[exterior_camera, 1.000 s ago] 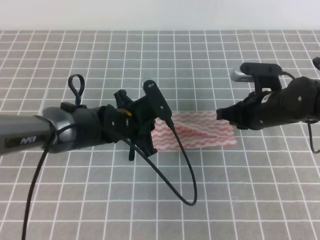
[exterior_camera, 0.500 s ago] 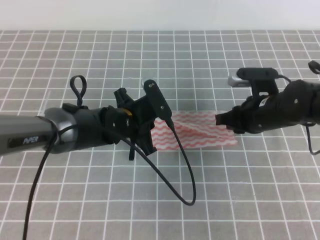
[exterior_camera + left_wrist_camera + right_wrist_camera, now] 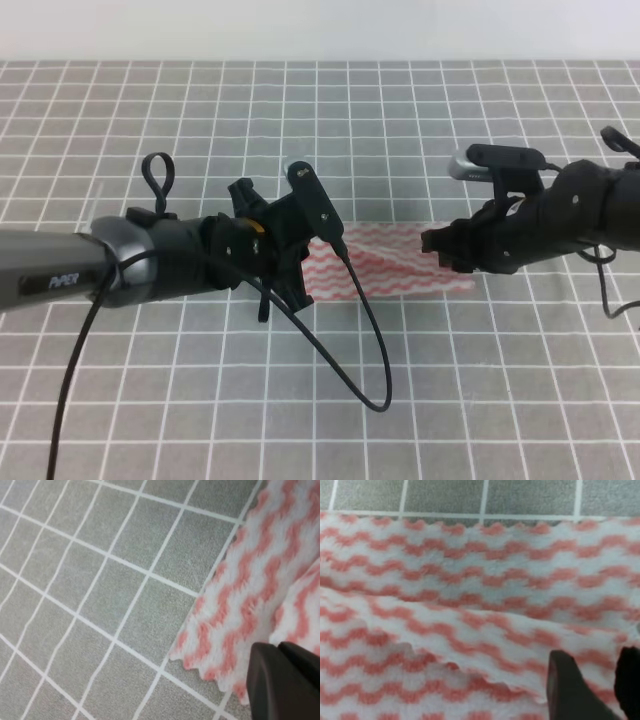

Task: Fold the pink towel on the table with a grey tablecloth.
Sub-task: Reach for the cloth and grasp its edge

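The pink towel [image 3: 395, 268] lies on the table with a grey tablecloth [image 3: 400, 120] at mid-table, one layer turned over along a slanting fold. My left gripper [image 3: 306, 268] sits at the towel's left end. In the left wrist view its dark fingers [image 3: 265, 680] are pressed together at the zigzag edge of the towel [image 3: 235, 605], apparently pinching it. My right gripper [image 3: 438, 243] hovers at the towel's right end. In the right wrist view that gripper [image 3: 595, 682] shows a narrow gap between its fingers, above the folded layer of the towel [image 3: 470, 580].
A black cable [image 3: 355, 350] hangs in a loop from the left arm, down over the cloth in front of the towel. The grey gridded cloth runs to a pale wall [image 3: 320, 30] at the back.
My right gripper has moved left and slightly down, onto the towel's right end. The left arm and the towel have stayed where they were.
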